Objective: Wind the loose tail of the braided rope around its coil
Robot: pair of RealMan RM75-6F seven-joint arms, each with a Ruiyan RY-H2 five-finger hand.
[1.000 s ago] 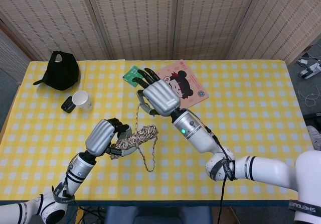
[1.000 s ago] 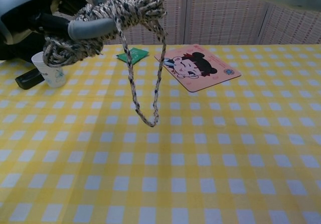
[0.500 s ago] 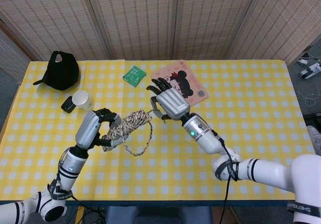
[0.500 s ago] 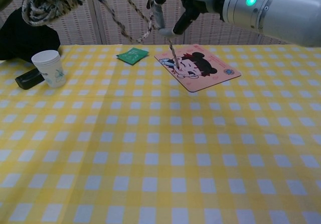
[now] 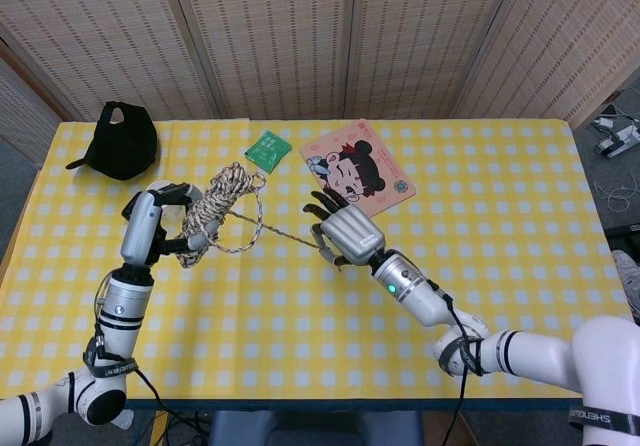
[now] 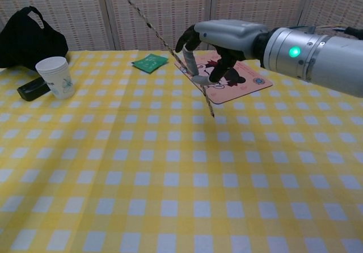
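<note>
Here, over a yellow-and-white checked counter (image 5: 500, 266), the robot's left hand (image 5: 150, 228) grips a speckled beige-and-black braided rope coil (image 5: 215, 206), held up off the cloth at left-centre. From the coil, the rope's loose tail (image 5: 285, 233) runs taut across to the right hand (image 6: 218, 43), whose fingers (image 6: 191, 60) are closed on it near the end; a short stub hangs below the grip, clear of the counter. A slack loop of rope droops beside the coil.

Behind, w/ the woven screen as backdrop: black fabric cap (image 5: 122, 141) at far left, white paper cup (image 6: 55, 77) and small black rectangular device (image 6: 33, 88) just beside it, green packet (image 5: 266, 149) near the back edge, pink cartoon-character card (image 5: 358, 169) at centre, partly hidden by the right hand in the chest view.
</note>
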